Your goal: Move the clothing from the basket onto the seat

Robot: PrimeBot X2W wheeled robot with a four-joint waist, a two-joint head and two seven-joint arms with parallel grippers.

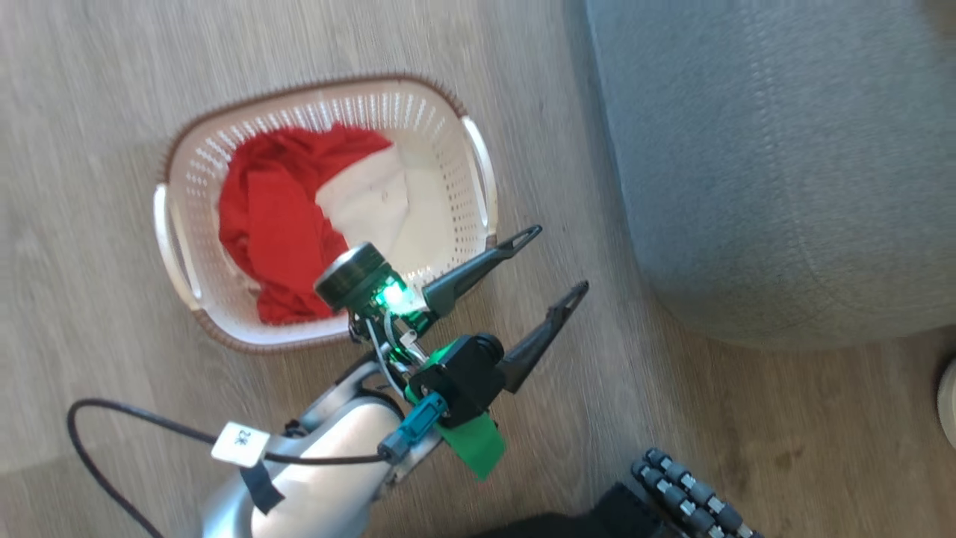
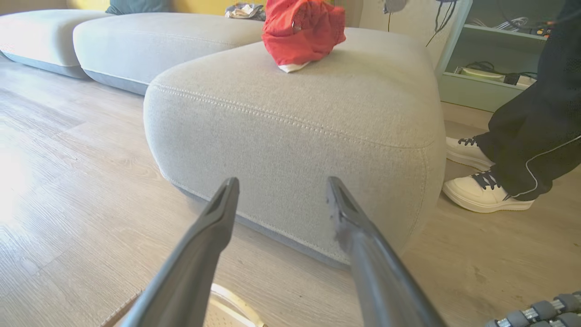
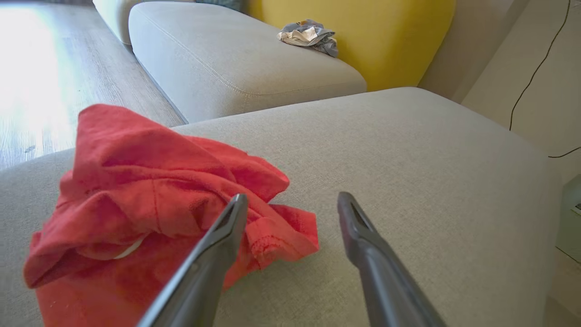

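While the robot faces the wooden floor (image 1: 112, 112), the head view shows the basket (image 1: 441, 127) at 10 o'clock of the frame, with the seat (image 1: 784, 164) at 2 o'clock, well apart from it. Red clothing (image 1: 276, 217) with a white part lies bunched inside the basket, toward its 9 o'clock side. The left gripper (image 1: 560, 258) hangs above the floor just beside the basket's 4 o'clock corner, its two dark fingers spread wide and pointing toward 2 o'clock, with nothing between them. In the left wrist view the same fingers frame the stitched front of the seat; a red garment (image 2: 302, 32) sits on the seat top at 12 o'clock, and a person's white shoes (image 2: 481, 193) stand on the floor at 3 o'clock. In the right wrist view the right gripper (image 3: 292, 196) is above the seat top, fingers parted and holding nothing. The crumpled red garment rests on the cushion at 8 o'clock, and one finger overlaps its edge in the picture; whether it touches cannot be told. A yellow cushion (image 3: 386, 36) and a crumpled pale cloth (image 3: 311, 36) appear at 12 o'clock.
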